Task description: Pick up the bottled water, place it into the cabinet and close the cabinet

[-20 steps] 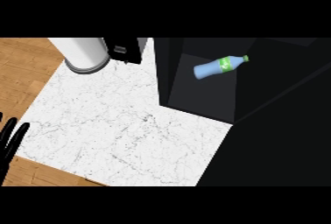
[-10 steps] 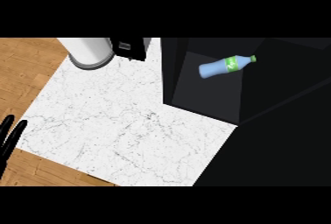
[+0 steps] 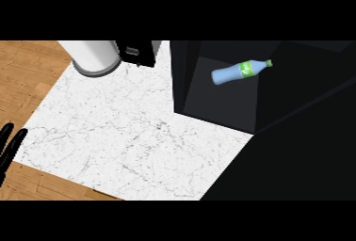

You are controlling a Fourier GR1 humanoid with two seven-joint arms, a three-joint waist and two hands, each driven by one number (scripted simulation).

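Observation:
The bottled water [image 3: 240, 72], pale blue with a green label and cap, lies on its side inside the dark cabinet [image 3: 230, 106] at the upper right, cap pointing to the right. No hand touches it. My left hand [image 3: 8, 148] shows at the left edge, fingers straight and pointing up, far from the bottle. My right hand is nowhere in the head view. A large black area, which I cannot make out, fills the lower right beside the cabinet's opening.
A white marble counter top [image 3: 125, 136] spreads across the middle over a wooden floor [image 3: 28, 75]. A white cylinder with a grey base [image 3: 93, 56] stands at the top left, with a black object [image 3: 139, 52] beside it.
The whole scene has slid slightly to the left in the view. The left hand has stayed at about the same height at the left edge. The bottle lies the same way in the cabinet.

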